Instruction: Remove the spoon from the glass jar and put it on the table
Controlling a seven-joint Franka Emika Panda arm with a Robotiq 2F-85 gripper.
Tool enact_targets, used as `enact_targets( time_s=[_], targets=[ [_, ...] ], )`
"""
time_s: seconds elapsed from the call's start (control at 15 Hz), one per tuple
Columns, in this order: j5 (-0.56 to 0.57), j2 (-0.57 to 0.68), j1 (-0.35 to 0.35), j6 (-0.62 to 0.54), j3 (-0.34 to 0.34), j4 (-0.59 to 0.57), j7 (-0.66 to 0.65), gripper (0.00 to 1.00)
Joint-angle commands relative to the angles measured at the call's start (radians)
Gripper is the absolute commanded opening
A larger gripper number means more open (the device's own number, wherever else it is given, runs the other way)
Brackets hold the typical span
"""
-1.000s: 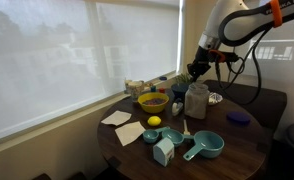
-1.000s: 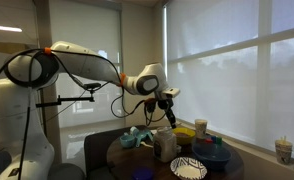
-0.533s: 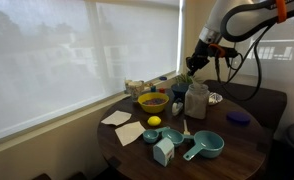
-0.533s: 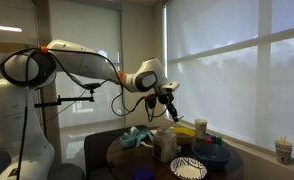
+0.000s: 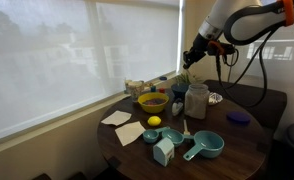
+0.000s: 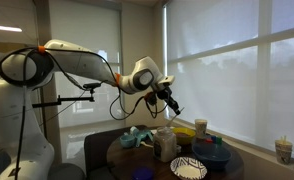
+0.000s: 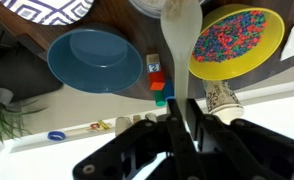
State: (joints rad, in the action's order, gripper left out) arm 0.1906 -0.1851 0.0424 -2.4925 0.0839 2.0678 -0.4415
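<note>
In the wrist view the tool [image 7: 183,118] is clenched on the spoon [image 7: 180,32]. The pale handle runs up from between the dark fingers [image 7: 194,126], and the broad end is cut off by the top edge. Far below it lie a blue bowl [image 7: 95,60], a yellow bowl [image 7: 237,40] holding multicoloured bits, and a patterned plate [image 7: 52,8] cropped at the top.

In an exterior view the spoon [image 6: 174,105] is only a thin pale sliver slanting down from the tool [image 6: 166,93], held in the air clear of the glass jar [image 6: 166,144].

In an exterior view the spoon is too small to pick out at the tool [image 5: 191,56], high above the glass jar [image 5: 196,101]. The jar shows off-white contents and stands on the dark surface [image 5: 242,140] beside the yellow bowl [image 5: 152,101]. Teal measuring cups [image 5: 205,147] and a pale teal carton [image 5: 164,151] sit nearer the camera.
</note>
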Motion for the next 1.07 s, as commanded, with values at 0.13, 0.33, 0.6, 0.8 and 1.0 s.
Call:
enact_targets(
  time_s=[0.13,0.33,0.6,0.8,1.0],
  targets=[
    [0.025,-0.062,-0.002,-0.074,0.017,0.103,0.006,0.03],
    [-0.027,-0.088,-0.016,-0.101,0.0,0.153,0.095,0.03],
    [-0.119,-0.107,-0.035,-0.212,-0.033,0.213,0.201,0.03],
    [-0.268,-0.113,-0.079,-0.283,-0.077,0.246,0.311,0.03],
    [-0.419,-0.12,-0.134,-0.314,-0.127,0.258,0.415,0.03]
  ],
)
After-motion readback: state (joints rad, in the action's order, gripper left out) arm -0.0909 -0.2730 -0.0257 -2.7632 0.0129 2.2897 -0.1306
